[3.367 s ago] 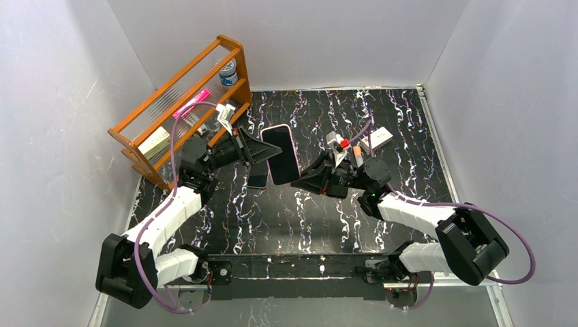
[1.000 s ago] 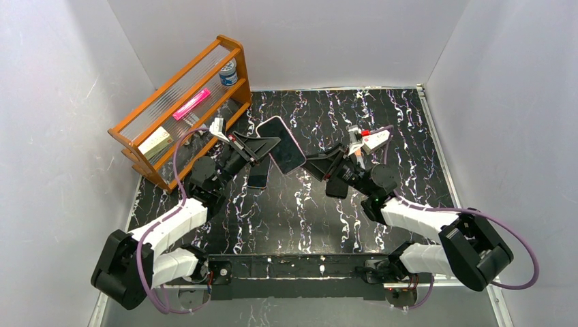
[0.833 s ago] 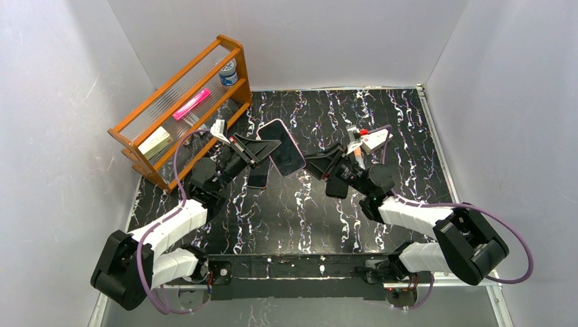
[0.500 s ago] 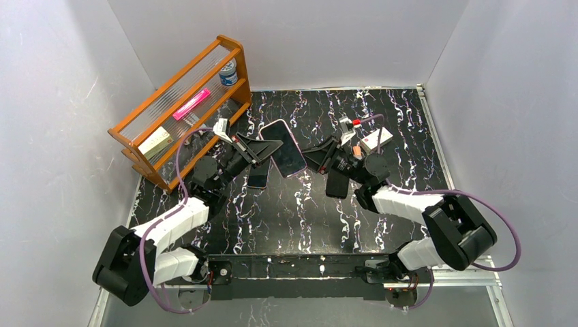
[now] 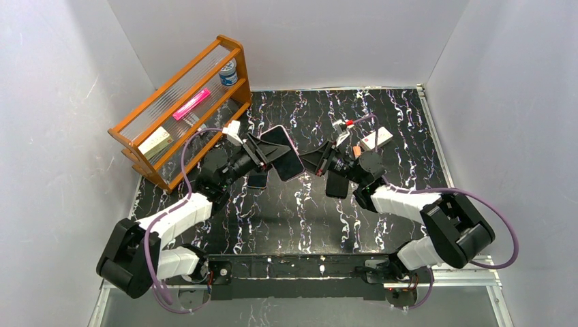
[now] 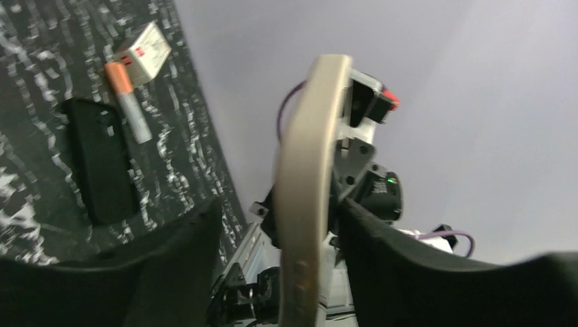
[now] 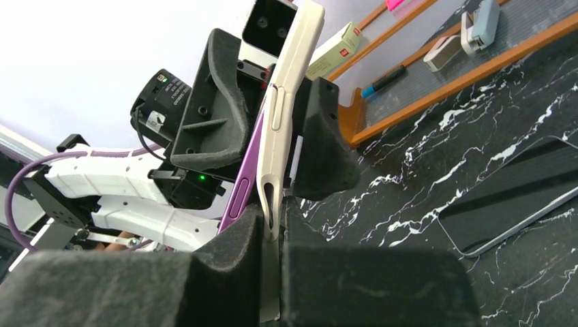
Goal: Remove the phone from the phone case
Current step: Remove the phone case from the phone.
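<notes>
Where the two arms meet above the middle of the black marble-patterned tabletop [image 5: 307, 225], the purple phone [image 5: 285, 155] in its cream-coloured phone case [image 7: 290, 75] is held clear of the surface, tilted, with the dark screen facing up. The right gripper [image 7: 271, 221] is pinched tight on the right end of the cream-coloured phone case; the case rim runs down between its foam pads [image 7: 368, 286]. The left gripper [image 5: 269, 151] straddles the left end, its fingers [image 6: 170, 266] spread with a visible gap on each side. A second dark-screened phone [image 7: 518, 194] lies flat on the tabletop below the left gripper. A flat black slab [image 6: 102, 163], an orange-capped marker [image 6: 128, 102] and a small white box [image 6: 141, 49] lie to the right. A wooden shelf rack [image 5: 177, 102] stands at the far left.
</notes>
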